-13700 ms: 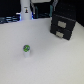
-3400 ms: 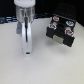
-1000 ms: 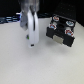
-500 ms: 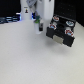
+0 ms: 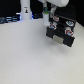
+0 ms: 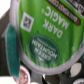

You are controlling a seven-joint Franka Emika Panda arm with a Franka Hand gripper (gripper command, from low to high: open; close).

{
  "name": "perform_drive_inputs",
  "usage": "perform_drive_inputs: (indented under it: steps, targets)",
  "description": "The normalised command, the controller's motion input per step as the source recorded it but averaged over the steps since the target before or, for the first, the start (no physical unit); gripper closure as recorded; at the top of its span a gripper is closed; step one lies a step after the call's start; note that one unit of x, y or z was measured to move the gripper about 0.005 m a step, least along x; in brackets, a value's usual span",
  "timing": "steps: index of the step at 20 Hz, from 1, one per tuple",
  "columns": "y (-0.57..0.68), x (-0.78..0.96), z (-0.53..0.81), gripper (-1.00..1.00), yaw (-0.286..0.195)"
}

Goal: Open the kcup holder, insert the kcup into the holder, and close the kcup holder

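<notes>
The kcup holder (image 5: pixel 61 35) is a black box at the exterior view's right, with its drawer pulled out and round slots showing on top. My gripper (image 5: pixel 47 13) hangs at the holder's far left corner, shut on the kcup (image 5: pixel 46 9), which shows as a small white cup with a green top. In the wrist view the kcup (image 6: pixel 47 30) fills the frame with its green "Dark Magic" lid, held tilted. Dark round slots (image 6: pixel 60 78) of the holder lie just beyond it. One teal finger shows at the left of the pod; the other is mostly hidden.
A tall white bottle-like object (image 5: pixel 24 10) stands at the back, to the exterior view's left of my gripper. The white table (image 5: pixel 27 57) spreads in front of the holder. Dark clutter lines the back edge.
My gripper has moved toward the exterior view's right and farther back, carrying the kcup to the open holder. The spot on the table where the kcup lay long before is bare.
</notes>
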Motion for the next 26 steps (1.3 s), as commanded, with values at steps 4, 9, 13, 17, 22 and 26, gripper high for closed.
perform_drive_inputs:
  steps: [4,9,13,17,22,26]
  targets:
    - [0.67,0.09,0.22,1.0,0.022]
    - [0.64,0.06,0.09,1.0,0.041]
    - [0.62,0.03,0.04,1.0,0.049]
    - [0.61,0.04,0.02,1.0,0.051]
    - [0.57,0.06,-0.02,1.0,0.06]
    - [0.38,0.3,-0.03,1.0,0.043]
